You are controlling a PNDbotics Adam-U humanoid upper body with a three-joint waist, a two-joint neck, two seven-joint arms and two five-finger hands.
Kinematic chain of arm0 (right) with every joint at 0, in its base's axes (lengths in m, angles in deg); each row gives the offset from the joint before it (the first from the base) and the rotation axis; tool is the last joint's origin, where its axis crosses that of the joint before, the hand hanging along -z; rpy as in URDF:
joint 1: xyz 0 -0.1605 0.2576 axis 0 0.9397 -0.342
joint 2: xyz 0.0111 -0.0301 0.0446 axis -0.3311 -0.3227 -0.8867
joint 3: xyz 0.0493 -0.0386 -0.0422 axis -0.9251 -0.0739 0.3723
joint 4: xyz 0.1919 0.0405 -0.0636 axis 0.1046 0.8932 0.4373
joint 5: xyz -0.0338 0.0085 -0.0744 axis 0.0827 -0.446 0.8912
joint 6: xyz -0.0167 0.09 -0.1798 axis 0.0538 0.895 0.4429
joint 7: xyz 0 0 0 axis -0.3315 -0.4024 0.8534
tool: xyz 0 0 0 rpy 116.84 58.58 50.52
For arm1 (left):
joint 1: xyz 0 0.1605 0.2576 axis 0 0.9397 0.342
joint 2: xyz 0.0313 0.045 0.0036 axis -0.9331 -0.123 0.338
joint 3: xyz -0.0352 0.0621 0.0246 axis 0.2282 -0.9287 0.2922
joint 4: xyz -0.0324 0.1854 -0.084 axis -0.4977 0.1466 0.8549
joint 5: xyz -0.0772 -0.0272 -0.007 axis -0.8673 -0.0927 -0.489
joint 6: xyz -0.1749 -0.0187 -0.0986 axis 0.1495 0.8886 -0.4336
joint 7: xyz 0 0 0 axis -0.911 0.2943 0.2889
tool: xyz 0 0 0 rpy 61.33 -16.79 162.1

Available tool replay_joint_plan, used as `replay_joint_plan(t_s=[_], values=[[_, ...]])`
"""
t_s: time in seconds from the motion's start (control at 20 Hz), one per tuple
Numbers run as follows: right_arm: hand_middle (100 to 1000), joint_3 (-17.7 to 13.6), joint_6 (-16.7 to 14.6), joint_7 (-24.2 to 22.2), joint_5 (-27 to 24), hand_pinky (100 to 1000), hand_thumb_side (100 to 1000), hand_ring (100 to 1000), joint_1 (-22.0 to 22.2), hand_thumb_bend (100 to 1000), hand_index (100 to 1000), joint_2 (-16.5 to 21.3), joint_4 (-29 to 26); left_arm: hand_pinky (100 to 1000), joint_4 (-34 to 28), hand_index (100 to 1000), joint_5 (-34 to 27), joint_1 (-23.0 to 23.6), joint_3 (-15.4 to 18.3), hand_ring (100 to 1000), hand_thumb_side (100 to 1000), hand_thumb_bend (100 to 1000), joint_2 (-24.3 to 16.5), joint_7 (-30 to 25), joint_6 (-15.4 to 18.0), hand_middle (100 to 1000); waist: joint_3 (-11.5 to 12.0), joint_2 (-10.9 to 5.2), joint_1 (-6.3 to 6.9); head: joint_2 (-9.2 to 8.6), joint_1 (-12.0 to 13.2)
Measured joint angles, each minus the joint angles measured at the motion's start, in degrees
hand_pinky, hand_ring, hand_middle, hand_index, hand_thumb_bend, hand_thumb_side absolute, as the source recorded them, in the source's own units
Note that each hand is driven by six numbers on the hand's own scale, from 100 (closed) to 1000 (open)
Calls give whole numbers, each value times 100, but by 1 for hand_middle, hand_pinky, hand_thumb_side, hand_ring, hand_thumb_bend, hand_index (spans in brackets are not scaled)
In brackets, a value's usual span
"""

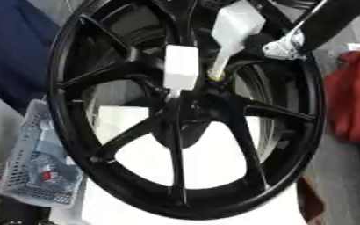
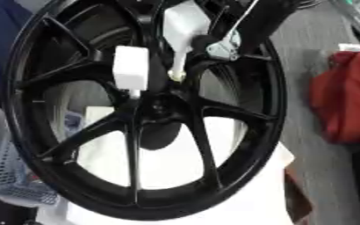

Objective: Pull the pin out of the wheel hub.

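Observation:
A large black spoked wheel (image 1: 121, 132) lies flat and fills both views. Its hub (image 1: 185, 110) lies at the centre, where the spokes meet. A white block-shaped pin head (image 1: 181, 66) sits just above the hub, with a thin stem running down into it. Beside it a second white tapered piece (image 1: 233, 30) narrows to a yellowish tip (image 1: 216, 77) near the hub. My right arm (image 1: 333, 22) comes in from the upper right. Its silver wrist and hand (image 1: 284, 45) are at the rim, next to the tapered piece. My left hand is out of sight.
A grey mesh basket (image 1: 37, 162) with small items sits at the lower left behind the rim. A red fabric object (image 1: 356, 101) lies on the right, and dark blue cloth (image 1: 14, 48) at the upper left. The wheel lies on a white surface (image 1: 206, 162).

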Motion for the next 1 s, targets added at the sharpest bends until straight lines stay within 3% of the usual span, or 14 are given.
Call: replay_joint_plan(t_s=[0.25, 0.45, 0.75, 1.0], values=[[224, -761, 101, 617, -175, 779, 100, 632, 448, 100, 395, 321, 36, 825, 0, 888, 0, 19, 26, 601, 846, 179, 0, 29, 10, 736, -51, -10, 28, 1, 4], [216, -1496, 174, 1301, -198, 775, 100, 614, 1053, 100, 402, 639, 375, 825, 0, 888, 0, 42, 53, 602, 846, 179, 6, 49, 18, 737, -107, -29, 52, 1, 57], [218, -2704, 393, 2674, -8, 772, 100, 598, 2101, 100, 419, 946, 1511, 825, 0, 888, 0, 63, 68, 603, 845, 180, 18, 82, 11, 736, -177, -44, 72, -2, 172], [238, -3456, 542, 3693, 97, 775, 100, 604, 3042, 100, 435, 963, 2417, 825, 0, 888, 0, 74, 97, 603, 844, 180, 21, 113, 13, 737, -240, -56, 112, -8, 309]])
